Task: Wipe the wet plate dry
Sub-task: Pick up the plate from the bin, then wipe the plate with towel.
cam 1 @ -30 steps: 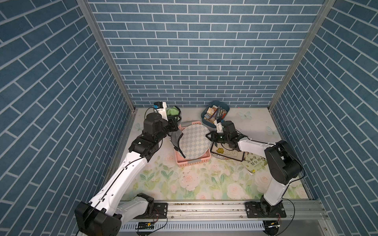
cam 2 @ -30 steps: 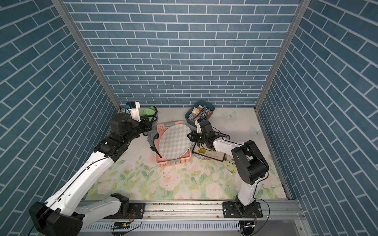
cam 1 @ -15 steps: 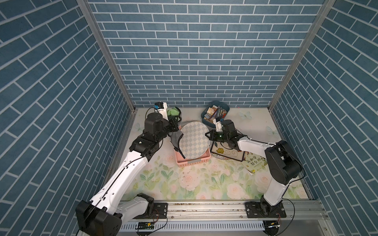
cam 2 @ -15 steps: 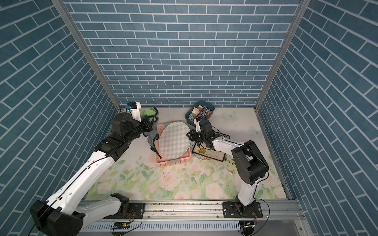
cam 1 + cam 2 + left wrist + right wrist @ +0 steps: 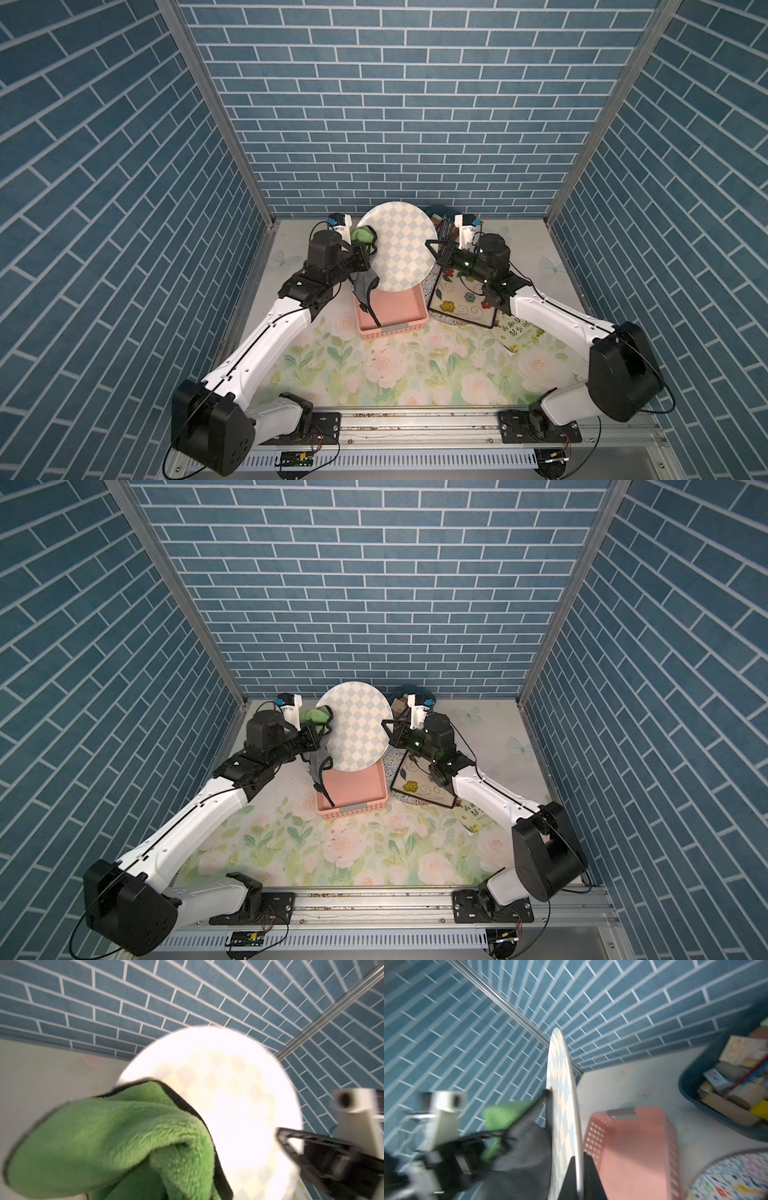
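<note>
The plate (image 5: pixel 397 245) (image 5: pixel 357 725) is round with a blue and cream check. It stands on edge in the air above the pink basket (image 5: pixel 395 316). My right gripper (image 5: pixel 434 249) (image 5: pixel 579 1172) is shut on the plate's right rim, one black finger (image 5: pixel 591 1178) on each face. At the plate's left edge, my left gripper (image 5: pixel 360 254) is shut on a green cloth (image 5: pixel 360 236) (image 5: pixel 114 1136) with a grey back. The cloth's top fold lies against the plate's face (image 5: pixel 228 1095) and its tail hangs into the basket. The cloth hides the left jaws in the left wrist view.
A square flowered plate (image 5: pixel 461 303) lies on a speckled plate right of the basket, with a booklet (image 5: pixel 517 332) in front of it. A blue bin (image 5: pixel 726 1095) of small items sits at the back wall behind the right gripper. The brick walls stand close on three sides.
The right gripper has closed on the plate's rim and lifted the plate up out of the basket, toward the back. The left gripper with the cloth has barely moved.
</note>
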`<act>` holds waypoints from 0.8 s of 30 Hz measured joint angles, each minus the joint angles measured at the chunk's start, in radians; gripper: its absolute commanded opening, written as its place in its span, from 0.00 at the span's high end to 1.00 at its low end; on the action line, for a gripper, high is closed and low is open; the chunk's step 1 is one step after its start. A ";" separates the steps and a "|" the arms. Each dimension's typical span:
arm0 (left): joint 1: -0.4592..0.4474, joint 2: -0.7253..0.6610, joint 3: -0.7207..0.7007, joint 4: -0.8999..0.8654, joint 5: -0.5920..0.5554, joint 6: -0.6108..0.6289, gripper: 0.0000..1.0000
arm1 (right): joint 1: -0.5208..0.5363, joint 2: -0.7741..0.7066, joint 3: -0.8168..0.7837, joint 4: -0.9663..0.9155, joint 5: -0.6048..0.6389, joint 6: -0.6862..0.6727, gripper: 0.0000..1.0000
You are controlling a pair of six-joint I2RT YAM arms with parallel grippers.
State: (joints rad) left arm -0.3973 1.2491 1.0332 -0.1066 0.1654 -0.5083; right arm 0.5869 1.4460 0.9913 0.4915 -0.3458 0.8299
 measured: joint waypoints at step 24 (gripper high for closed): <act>-0.132 0.022 -0.017 0.352 -0.030 -0.214 1.00 | 0.055 -0.060 -0.024 0.143 0.126 0.137 1.00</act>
State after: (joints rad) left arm -0.5297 1.2709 1.0161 0.2455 0.1356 -0.7223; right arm 0.6422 1.3857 0.9676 0.6342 -0.2199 0.9672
